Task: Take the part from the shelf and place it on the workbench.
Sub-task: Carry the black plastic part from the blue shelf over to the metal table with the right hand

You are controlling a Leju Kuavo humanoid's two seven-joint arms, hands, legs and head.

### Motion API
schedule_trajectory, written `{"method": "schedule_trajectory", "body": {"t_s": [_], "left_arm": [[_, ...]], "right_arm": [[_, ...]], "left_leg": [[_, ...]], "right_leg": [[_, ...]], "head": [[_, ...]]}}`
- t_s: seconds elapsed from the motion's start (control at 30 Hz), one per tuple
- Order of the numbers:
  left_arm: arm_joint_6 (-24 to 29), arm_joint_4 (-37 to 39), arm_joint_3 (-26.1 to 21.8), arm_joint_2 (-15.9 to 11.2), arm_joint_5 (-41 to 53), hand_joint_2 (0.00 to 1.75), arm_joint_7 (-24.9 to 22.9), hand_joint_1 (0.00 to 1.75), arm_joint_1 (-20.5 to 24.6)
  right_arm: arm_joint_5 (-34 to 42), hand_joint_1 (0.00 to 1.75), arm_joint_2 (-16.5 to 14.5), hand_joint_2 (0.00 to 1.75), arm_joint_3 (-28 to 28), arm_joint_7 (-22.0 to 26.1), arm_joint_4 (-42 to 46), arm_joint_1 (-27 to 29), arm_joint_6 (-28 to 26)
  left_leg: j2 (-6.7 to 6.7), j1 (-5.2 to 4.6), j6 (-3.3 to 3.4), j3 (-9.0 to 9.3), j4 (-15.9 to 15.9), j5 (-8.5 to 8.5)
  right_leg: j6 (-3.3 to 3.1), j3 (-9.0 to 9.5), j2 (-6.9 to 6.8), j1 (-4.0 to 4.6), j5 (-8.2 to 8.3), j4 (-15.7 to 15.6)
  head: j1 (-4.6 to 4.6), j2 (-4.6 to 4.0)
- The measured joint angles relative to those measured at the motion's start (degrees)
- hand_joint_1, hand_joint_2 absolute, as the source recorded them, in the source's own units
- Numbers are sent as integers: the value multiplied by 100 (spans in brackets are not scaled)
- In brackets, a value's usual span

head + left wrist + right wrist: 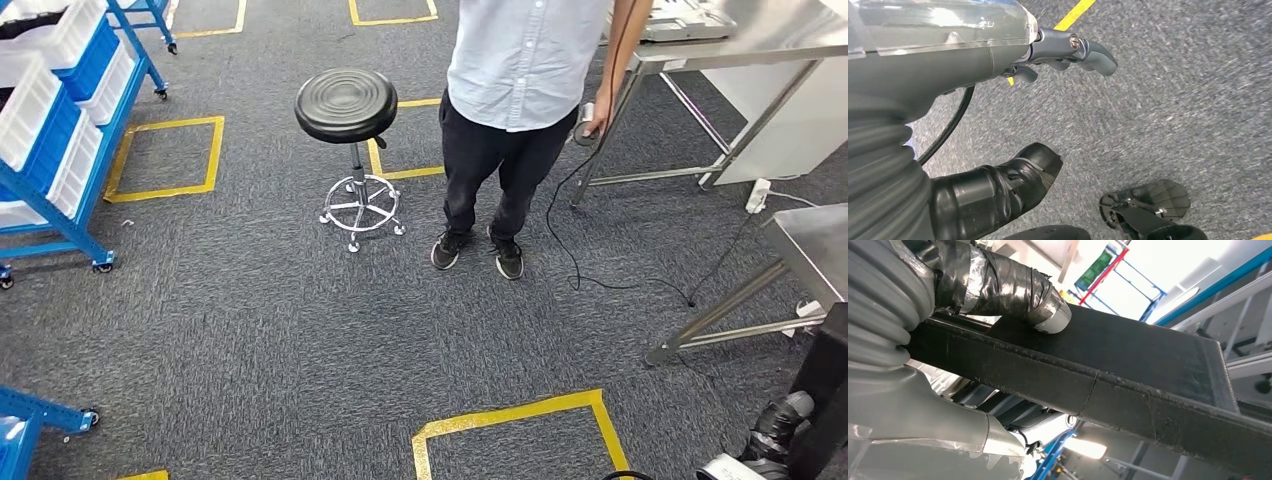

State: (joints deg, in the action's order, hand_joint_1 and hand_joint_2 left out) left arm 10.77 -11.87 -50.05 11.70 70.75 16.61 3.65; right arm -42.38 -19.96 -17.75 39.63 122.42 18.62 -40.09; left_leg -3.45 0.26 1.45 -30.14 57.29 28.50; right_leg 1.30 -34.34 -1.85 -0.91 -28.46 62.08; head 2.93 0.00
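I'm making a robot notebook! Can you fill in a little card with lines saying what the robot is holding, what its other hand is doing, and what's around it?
right hand: grips a flat black part, thumb on top
left hand: hangs over the carpet, holds nothing, fingers partly curled
person: stands ahead, holding a corded device
stool: black, beside the person
shelf: blue, white bins, at the left
workbench: metal, at the right
floor: grey carpet, yellow tape squares

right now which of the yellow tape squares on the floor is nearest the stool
The yellow tape square just behind the black stool, partly hidden by the seat and the person's legs; the others lie well left or further off.
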Motion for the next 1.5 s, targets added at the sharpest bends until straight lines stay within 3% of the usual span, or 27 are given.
{"method": "schedule_trajectory", "body": {"t_s": [0.07, 0.13, 0.2, 0.3, 0.37, 0.4, 0.43, 0.5, 0.57, 0.63, 0.7, 0.73, 0.8, 0.87, 0.9, 0.93, 1.0, 1.03, 1.1, 1.17, 1.2, 1.23, 1.3, 1.37, 1.4, 1.43, 1.5], "left_arm": [[-1, 0, 0, -1, 0, 175, 5, 0, 7], [-1, 0, 0, 1, 0, 175, 20, 0, 23], [-2, 0, 0, 2, 0, 175, 39, 0, 39], [-2, 0, 0, 2, 1, 175, 60, 0, 35], [-5, 0, 0, 2, 9, 175, 67, 0, 16], [-8, 0, 0, 2, 15, 175, 67, 0, 8], [-10, 0, 0, 2, 21, 175, 67, 0, 5], [-14, 0, 0, -2, 29, 175, 62, 0, 2], [-22, 0, 1, -6, 32, 175, 53, 0, 4], [-33, 0, 1, -5, 33, 175, 44, 0, 11], [-46, 0, 0, -1, 35, 175, 39, 0, 19], [-52, 0, 0, 4, 38, 175, 39, 0, 20], [-63, 0, 0, 10, 46, 175, 39, 0, 9], [-72, 0, 0, 14, 51, 175, 39, 0, -4], [-73, 0, 0, 16, 52, 175, 39, 0, -4], [-74, 0, 0, 21, 54, 175, 39, 0, -1], [-74, 0, 0, 33, 62, 175, 39, 0, 6], [-74, 0, 0, 37, 66, 175, 39, 0, 9], [-74, 0, 0, 38, 68, 175, 40, 0, 18], [-74, 0, 0, 39, 70, 175, 41, 0, 35], [-73, 0, 0, 39, 72, 175, 40, 0, 42], [-72, 0, 0, 39, 73, 175, 40, 0, 45], [-69, 0, 0, 39, 74, 175, 39, 0, 40], [-69, 0, 0, 39, 74, 175, 40, 0, 22], [-69, 0, 0, 39, 74, 175, 40, 0, 14], [-69, 0, 0, 39, 74, 175, 42, 0, 10], [-69, 0, 0, 38, 74, 175, 44, 0, 8]], "right_arm": [[-8, 175, 0, 175, -2, 0, -2, -2, 0], [-16, 175, 0, 175, -4, 0, -2, 0, 0], [-22, 175, -1, 175, -7, 0, -1, -8, 0], [-35, 175, -5, 175, -9, 0, -2, -30, 0], [-42, 175, -7, 175, -10, 0, -6, -31, 0], [-44, 175, -7, 175, -11, 0, -8, -30, 0], [-45, 175, -7, 175, -12, 0, -10, -30, 0], [-49, 175, -8, 175, -16, 0, -11, -32, 0], [-54, 175, -9, 175, -20, 0, -11, -34, 0], [-57, 175, -9, 175, -26, 0, -10, -30, 0], [-57, 175, -9, 175, -37, 0, -9, -25, 0], [-61, 175, -9, 175, -42, 0, -9, -30, 0], [-69, 175, -9, 175, -48, 0, -16, -42, 0], [-74, 175, -8, 175, -56, 0, -31, -43, 0], [-74, 175, -8, 175, -60, 0, -37, -43, 0], [-74, 175, -8, 175, -63, 0, -41, -42, 0], [-74, 175, -8, 175, -67, 0, -42, -48, 0], [-74, 175, -8, 175, -67, 0, -42, -51, 0], [-74, 175, -8, 175, -75, 0, -42, -57, 0], [-74, 175, -8, 175, -86, 0, -41, -54, 0], [-72, 175, -8, 175, -93, 0, -41, -56, 0], [-70, 175, -10, 175, -97, 0, -41, -59, 0], [-66, 175, -12, 175, -105, 0, -43, -65, 0], [-66, 175, -13, 175, -109, 0, -49, -64, 0], [-66, 175, -13, 175, -111, 0, -52, -64, 0], [-66, 175, -13, 175, -112, 0, -56, -64, 0], [-66, 175, -13, 175, -113, 0, -60, -64, 0]], "left_leg": [[-59, -23, -66, 11, 22, 30], [-109, -24, -126, 23, 26, 47], [1, -2, -189, -31, 182, 183], [258, 16, -240, -483, 1160, 710], [288, 19, -243, -734, 1665, 821], [293, 19, -233, -713, 1604, 705], [315, 20, -214, -592, 1334, 506], [494, 19, -154, -242, 549, 133], [648, 9, -105, -60, 106, 16], [607, 3, -63, -36, 38, 11], [506, 21, 14, -16, -25, -42], [448, 34, 51, -14, -57, -67], [331, 28, 89, -22, -69, -75], [209, 25, 91, -26, -65, -65], [152, 25, 84, -21, -63, -57], [101, 27, 71, -11, -60, -45], [19, 16, 18, 15, -34, -5], [-10, 4, -15, 23, -16, 17], [-71, -20, -77, 32, 7, 47], [-108, -6, -133, 44, 28, 82], [-55, 7, -163, 22, 102, 149], [32, 21, -190, -49, 276, 275], [223, 34, -223, -361, 956, 650], [279, 35, -228, -679, 1603, 867], [287, 35, -220, -721, 1663, 811], [299, 35, -204, -657, 1498, 649], [457, 35, -147, -326, 739, 233]], "right_leg": [[-53, 132, -68, 37, 45, -296], [-119, 119, 29, 50, 66, -308], [-191, 128, 98, 33, 93, -342], [-263, 115, 206, 26, 116, -352], [-274, 109, 311, 33, 119, -345], [-274, 113, 369, 34, 120, -342], [-273, 122, 426, 34, 120, -340], [-256, 124, 532, 37, 119, -327], [-202, 96, 624, 35, 132, -316], [-125, 65, 704, 30, 159, -327], [-70, 9, 588, 30, 80, -229], [-48, -79, 475, 33, -53, -36], [-13, -392, 283, 18, -435, 649], [26, -649, 248, -6, -620, 1208], [40, -628, 234, -20, -543, 1185], [50, -498, 204, -32, -380, 949], [45, -70, 29, -26, -37, 150], [23, 72, -37, -12, 47, -132], [-35, 142, -65, 26, 56, -314], [-105, 129, 29, 21, 73, -327], [-142, 132, 69, 13, 82, -339], [-178, 136, 103, 3, 94, -353], [-225, 133, 174, 0, 99, -358], [-240, 127, 275, 13, 97, -348], [-241, 128, 333, 18, 97, -341], [-240, 133, 394, 21, 96, -336], [-235, 140, 505, 18, 96, -330]], "head": [[-5, 0], [-7, 0], [-6, 0], [-9, 0], [-9, 0], [-9, 0], [-9, 0], [-9, 0], [-9, 0], [-9, 0], [-4, 0], [0, 0], [4, 0], [4, 0], [4, 0], [4, 0], [4, 0], [2, 0], [-2, 0], [-2, 0], [-3, 0], [-3, 0], [-5, 0], [-4, 0], [-4, 0], [-4, 0], [-4, 0]]}}
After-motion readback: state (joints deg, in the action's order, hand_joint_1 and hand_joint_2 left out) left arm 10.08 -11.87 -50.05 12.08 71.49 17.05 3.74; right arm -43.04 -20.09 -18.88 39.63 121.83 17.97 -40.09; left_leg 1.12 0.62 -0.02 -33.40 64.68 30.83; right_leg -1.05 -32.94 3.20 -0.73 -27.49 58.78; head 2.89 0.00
